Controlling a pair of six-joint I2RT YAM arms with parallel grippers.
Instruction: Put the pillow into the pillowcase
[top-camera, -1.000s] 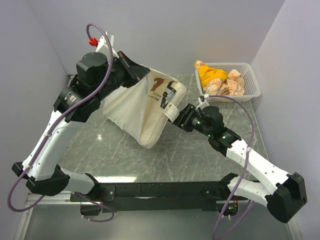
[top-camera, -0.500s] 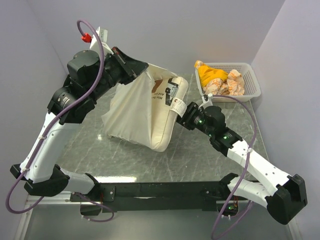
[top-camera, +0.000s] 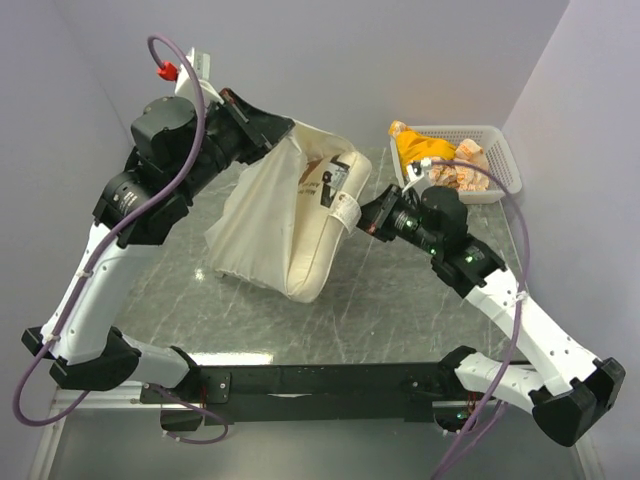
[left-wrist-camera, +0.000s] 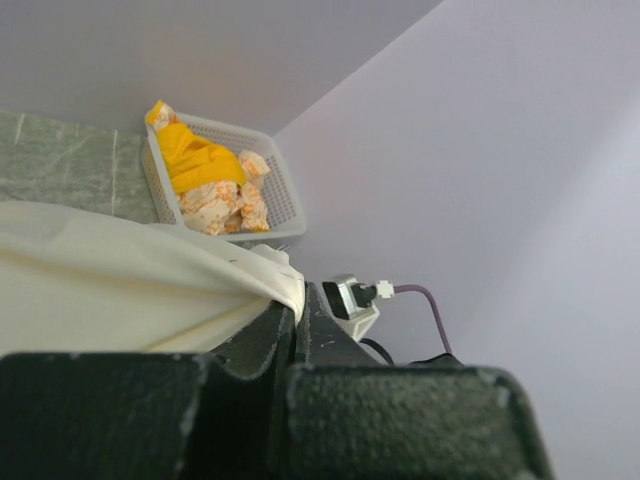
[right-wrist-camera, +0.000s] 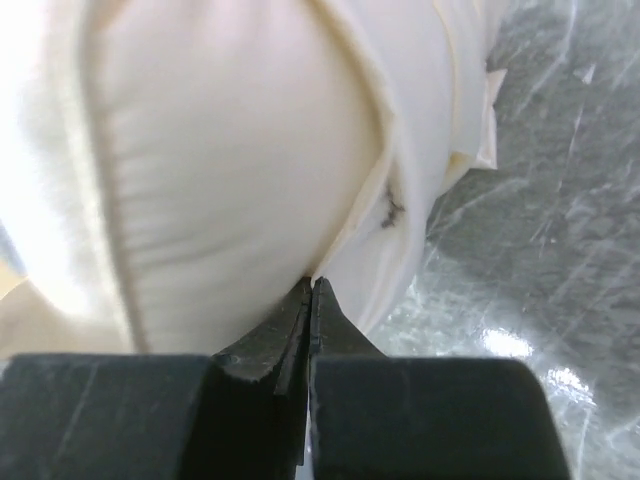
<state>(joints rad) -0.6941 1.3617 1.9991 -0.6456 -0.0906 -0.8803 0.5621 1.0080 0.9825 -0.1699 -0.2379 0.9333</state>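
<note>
**Above the table, both pincers clamped on cream cloth**

Up at the back left of the table (top-camera: 400, 300), my left gripper (top-camera: 287, 133) is pressed shut on the top hem of the pillowcase (top-camera: 255, 220) – in the left wrist view the cream edge runs straight into the closed fingertips (left-wrist-camera: 283, 318), with no gap between the jaws. The case hangs from that grip as a limp, wrinkled sack, its lower end resting on the marble.

My right gripper (top-camera: 362, 214) is likewise squeezed together, on the right edge of the pillow (top-camera: 322, 245) beside a white tag. The right wrist view shows the two jaws meeting on a fold of that plump cream cloth.

The pillow stands tilted and partly inside the case: its left part is covered, while the bear-print face is exposed near the top right. A white basket (top-camera: 507, 176) of orange and yellow items sits at the back right, apart from the bundle.

Compared with a second ago, my left arm has pulled back and leftward, my right wrist has moved toward the rear, and the bundle's bottom corner has slid slightly right.
</note>
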